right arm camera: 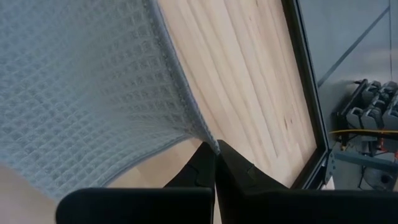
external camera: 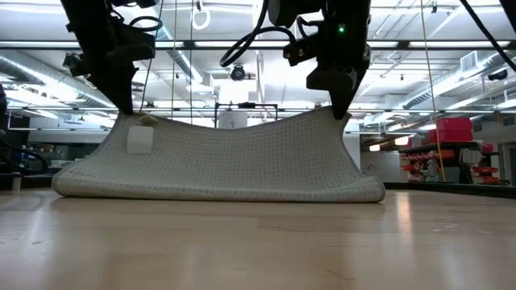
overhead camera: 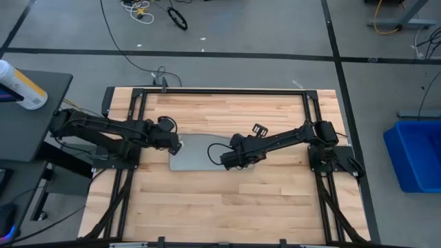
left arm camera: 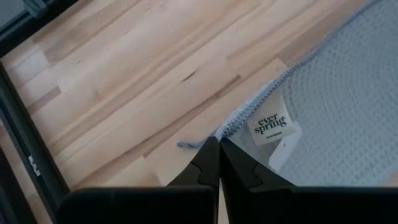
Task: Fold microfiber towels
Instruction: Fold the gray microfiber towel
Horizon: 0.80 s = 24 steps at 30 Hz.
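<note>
Left gripper [overhead camera: 176,145] — left of frame centre in the high view, fingers pressed together on a corner of the towel [overhead camera: 200,153], beside its white tag [left arm camera: 272,127]. Towel — pale grey, waffle-textured, at mid-table [overhead camera: 207,200]; in the low view two corners are lifted, the middle sags, the near edge rests on the wood. Right gripper [overhead camera: 227,160] — just right of centre, fingers pinched on the towel's opposite corner. Blue bin [overhead camera: 415,155] — far right, off the table.
</note>
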Motion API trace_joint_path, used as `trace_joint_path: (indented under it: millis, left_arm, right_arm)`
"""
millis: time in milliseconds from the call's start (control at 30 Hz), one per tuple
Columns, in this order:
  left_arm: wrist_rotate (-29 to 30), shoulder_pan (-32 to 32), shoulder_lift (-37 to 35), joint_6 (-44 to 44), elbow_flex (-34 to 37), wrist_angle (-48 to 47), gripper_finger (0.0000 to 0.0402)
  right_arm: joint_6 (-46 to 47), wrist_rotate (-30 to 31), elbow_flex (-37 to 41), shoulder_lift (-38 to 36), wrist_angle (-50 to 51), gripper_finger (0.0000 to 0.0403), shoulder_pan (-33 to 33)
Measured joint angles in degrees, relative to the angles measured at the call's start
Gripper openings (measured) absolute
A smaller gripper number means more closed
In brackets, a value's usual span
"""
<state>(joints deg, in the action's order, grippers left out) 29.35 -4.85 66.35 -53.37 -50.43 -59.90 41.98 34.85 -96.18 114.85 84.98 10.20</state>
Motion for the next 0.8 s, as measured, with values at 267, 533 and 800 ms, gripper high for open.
trace_joint_path:
  millis: [267, 533, 800]
  left_arm:
    - [-0.08, 0.2, -0.01, -0.57, 0.43, 1.08, 0.0002]
    - [-2.46, -0.21, 0.02, -2.84, 4.8, 5.33, 0.0002]
    - [-1.96, -0.15, 0.51, -3.03, 4.83, 5.55, 0.0002]
  right_arm:
    - [0.68, -0.42, 0.0, 0.0, -0.61, 0.0, 0.0]
    - [1.09, -0.42, 0.0, 0.0, -1.17, 0.0, 0.0]
    - [1.14, -1.03, 0.0, 0.0, -2.59, 0.0, 0.0]
